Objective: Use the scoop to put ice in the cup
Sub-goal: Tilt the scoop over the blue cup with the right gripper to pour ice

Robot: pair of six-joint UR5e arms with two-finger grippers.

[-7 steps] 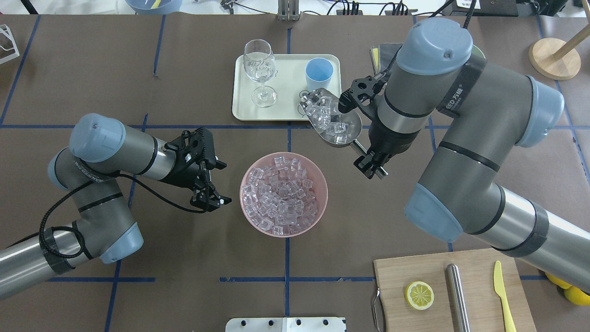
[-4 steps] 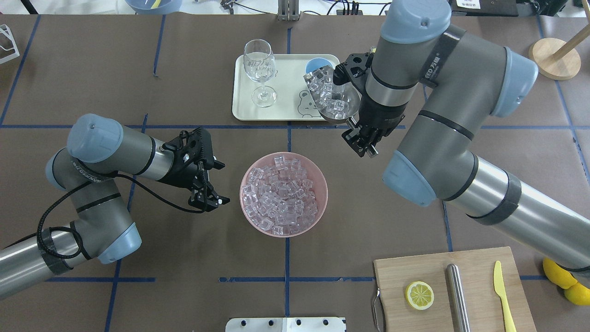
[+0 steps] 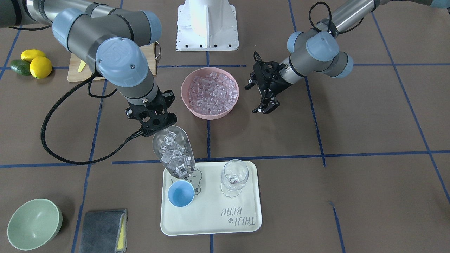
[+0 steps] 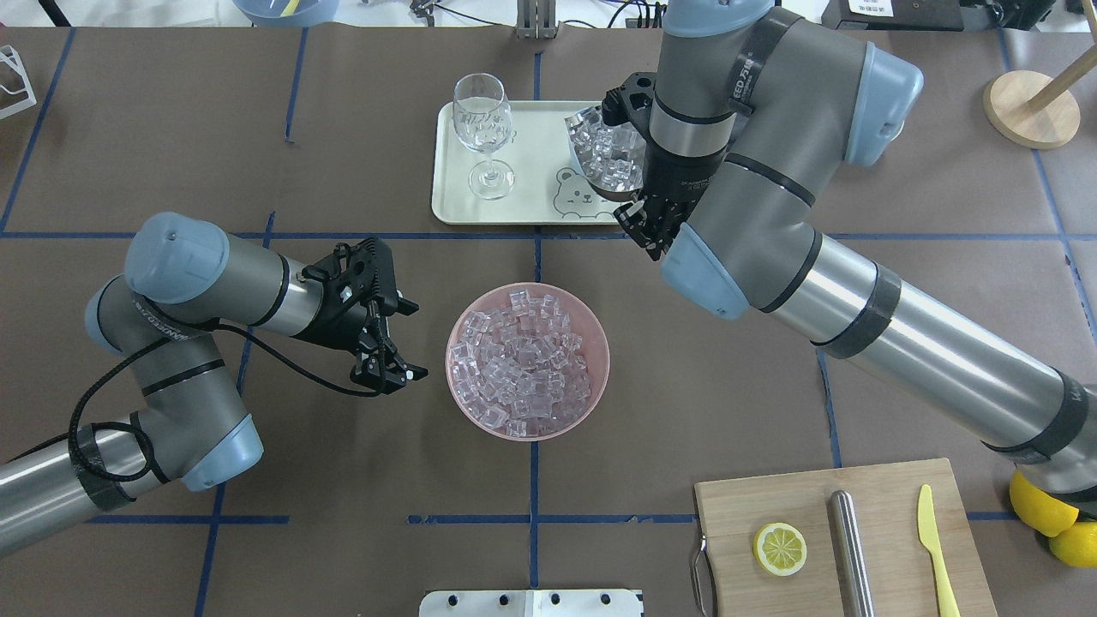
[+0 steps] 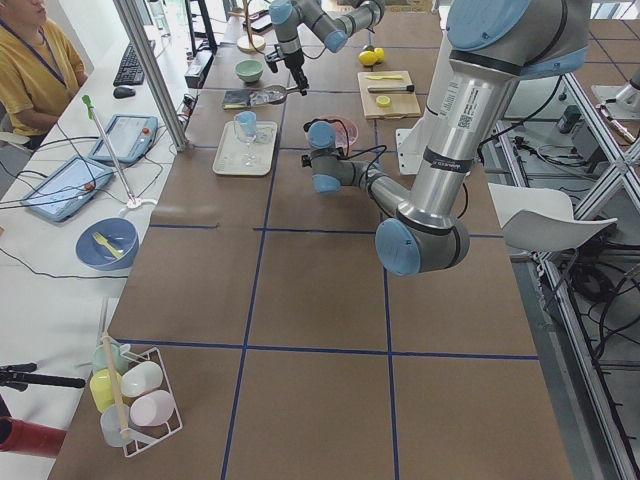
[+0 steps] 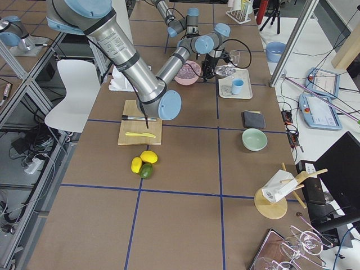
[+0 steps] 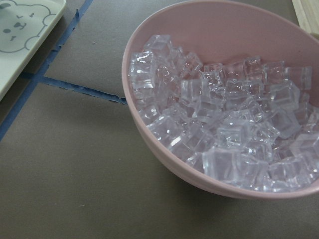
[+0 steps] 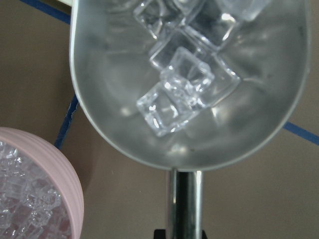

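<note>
Right gripper (image 3: 153,127): jaws closed on the short handle of the scoop (image 3: 174,151), seen from the wrist camera as a steel stem running down into the clamp. Scoop: held in the air above the near edge of the cream tray (image 3: 211,225), trough tilted with its front lip lowest, just beside and above the rim of the cup (image 3: 181,193). Ice (image 3: 174,157): a load of clear cubes lying in the trough, crowded toward the lip. Cup: light blue, upright on the tray, its blue inside open to view. Wine glass (image 3: 234,177): upright on the same tray, apart from the cup. Pink bowl (image 4: 458,390): at the table's centre, heaped with more of the ice. Left gripper (image 4: 390,373): jaws spread and holding nothing, hanging just beside the pink bowl on the robot's left, not touching it. Cutting board (image 4: 771,501): near the robot's right, carrying a lemon half (image 4: 780,548), a steel rod (image 4: 850,548) and a yellow knife (image 4: 934,548). Green bowl (image 3: 34,223) and grey cloth (image 3: 102,230): on the far side, beside the tray.
</note>
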